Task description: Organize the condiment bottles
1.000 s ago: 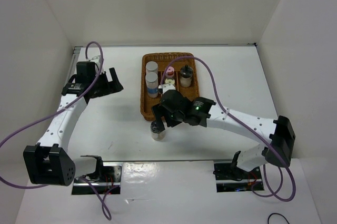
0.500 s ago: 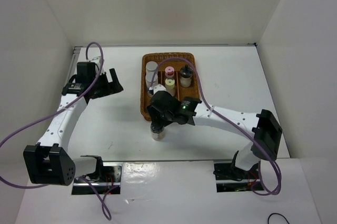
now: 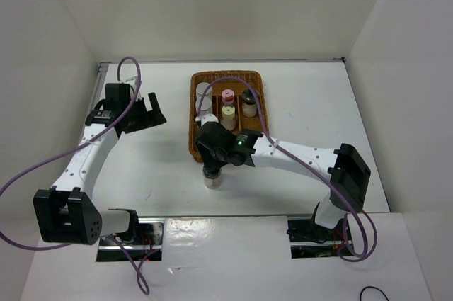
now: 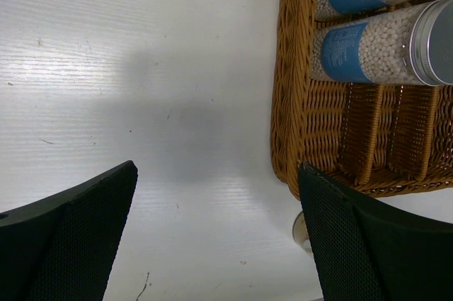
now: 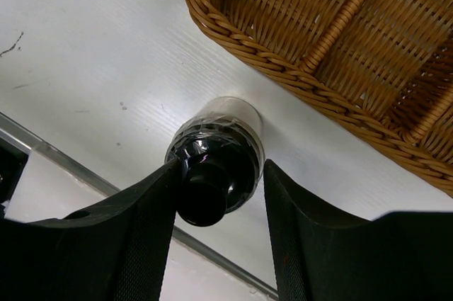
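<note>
A clear black-capped bottle (image 3: 212,177) stands upright on the table just in front of the wicker tray (image 3: 251,78). My right gripper (image 3: 211,165) is half open, closing, and straddles it; in the right wrist view (image 5: 219,173) the left finger touches the bottle's black cap (image 5: 212,184) and the right finger stands just apart. In the tray stand the pink-capped bottle (image 3: 228,95), the cream yellow-capped bottle (image 3: 228,112) and the other black-capped bottle (image 3: 249,103). Two white blue-banded bottles (image 4: 368,49) stand in the tray's left compartment. My left gripper (image 3: 146,112) is open and empty, left of the tray.
The tray's near compartments (image 5: 340,39) hold nothing. The table's front edge with a metal rail (image 5: 64,163) runs close in front of the standing bottle. White walls enclose the table on three sides. A purple cable crosses over the tray (image 3: 265,113).
My right gripper has moved left and down from the tray's near end, onto the bottle on the table, and now straddles it. The left arm has not moved.
</note>
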